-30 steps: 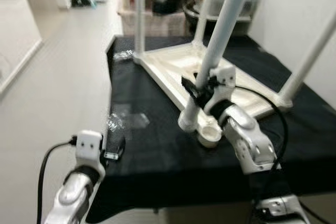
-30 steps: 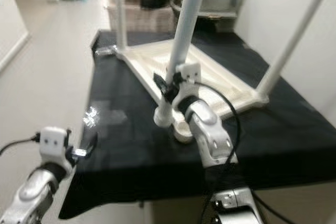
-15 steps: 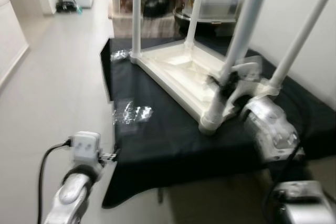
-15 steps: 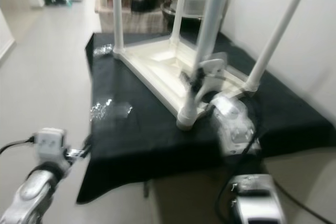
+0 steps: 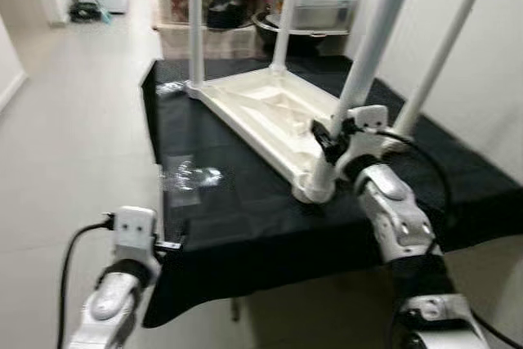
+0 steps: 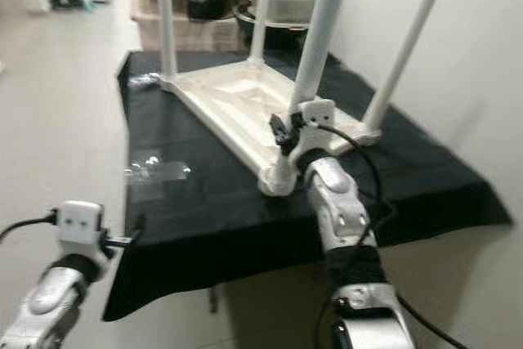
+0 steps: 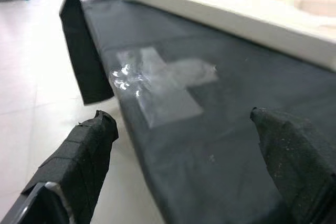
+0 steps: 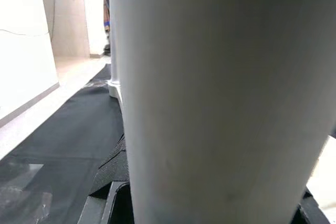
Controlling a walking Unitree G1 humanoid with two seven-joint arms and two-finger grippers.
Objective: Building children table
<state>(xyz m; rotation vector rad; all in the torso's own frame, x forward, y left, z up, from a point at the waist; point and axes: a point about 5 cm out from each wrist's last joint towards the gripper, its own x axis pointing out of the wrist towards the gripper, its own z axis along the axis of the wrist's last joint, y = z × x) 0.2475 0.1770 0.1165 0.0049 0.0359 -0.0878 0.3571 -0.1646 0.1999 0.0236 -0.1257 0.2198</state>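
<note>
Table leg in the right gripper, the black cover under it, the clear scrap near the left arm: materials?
Table leg: smooth white, matte, uniform tube; looks like moulded plastic, painted metal not excluded.
Black cover: matte, drapes over the edge with a soft fold; likely cloth.
Clear scrap: transparent, crinkled, bright glints; likely thin plastic film or wrapper.

Smooth white plastic table (image 5: 270,112) on matt black cloth (image 5: 245,210), beside crinkled glossy film (image 7: 157,85).

Our head pair looks down at the upturned table (image 5: 270,112); wrist views sit close, sharing black cloth (image 7: 220,145).
</note>
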